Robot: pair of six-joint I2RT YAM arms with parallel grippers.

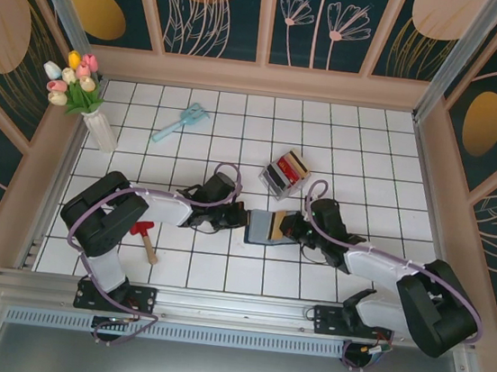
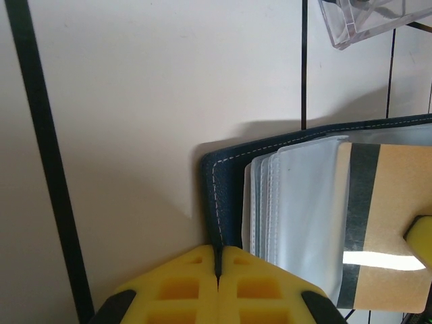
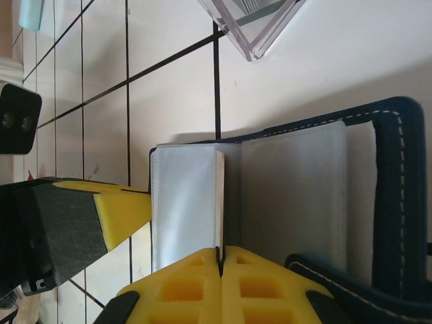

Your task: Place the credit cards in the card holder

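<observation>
The navy card holder point(image 1: 255, 227) lies open on the tiled floor between both arms. My left gripper point(image 1: 243, 222) is shut on the left edge of the card holder point(image 2: 226, 196), pinched at the gripper's point(image 2: 217, 260) jaw seam. A tan-gold credit card point(image 2: 388, 216) with a black stripe lies against the clear inner sleeves point(image 2: 297, 216). My right gripper point(image 3: 219, 255) is shut on this card point(image 3: 219, 202), seen edge-on, next to a sleeve point(image 3: 182, 202). More red, dark and tan cards stand in the clear rack point(image 1: 284, 174) behind.
The clear slotted rack point(image 3: 253, 27) stands just beyond the wallet. A red hammer point(image 1: 144, 238) lies near the left arm. A light-blue brush point(image 1: 181, 123) and a vase of tulips point(image 1: 99, 130) are at the back left. Walls close in the tiled floor.
</observation>
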